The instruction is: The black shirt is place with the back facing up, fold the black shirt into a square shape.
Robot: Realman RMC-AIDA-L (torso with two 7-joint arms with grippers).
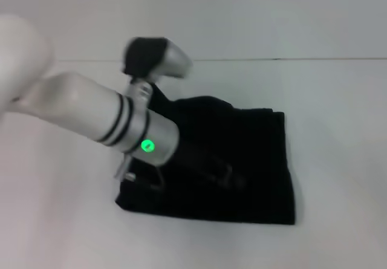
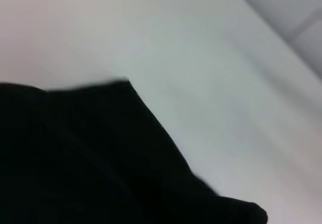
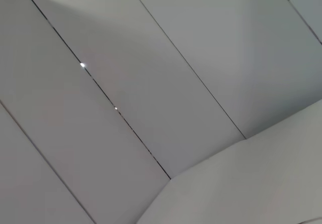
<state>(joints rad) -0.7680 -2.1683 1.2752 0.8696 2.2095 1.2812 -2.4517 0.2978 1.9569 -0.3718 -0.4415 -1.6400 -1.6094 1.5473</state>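
The left gripper (image 1: pixel 142 178) is down near the middle of the large, soft, plain black short-sleeved shirt (image 1: pixel 242 160), low over the cloth or on it. The silver forearm with its green light hides the fingers, so I cannot tell whether they are spread, closed, or pinching fabric. The left wrist view shows only dark fabric filling one side and bare pale surface beyond a shirt edge (image 2: pixel 151 113); no fingers appear there either.

Outward from that gripper, the shirt lies as a compact, roughly rectangular dark block on the white tabletop (image 1: pixel 338 130), already folded in on itself. Its far corner from the gripper looks fairly crisp, while the far edge near the arm bulges unevenly. No lettering shows on the upper face.

The right gripper is not seen in the head view; its wrist camera faces pale wall panels and a table edge, well apart from the shirt.

As for handling, the shirt should be light, limp and without stiffness, so it will droop and drag rather than hold shape. It is not fragile, but layers may slip over one another on the smooth top. The best hold is likely at a corner or along an edge, pinching all layers together.
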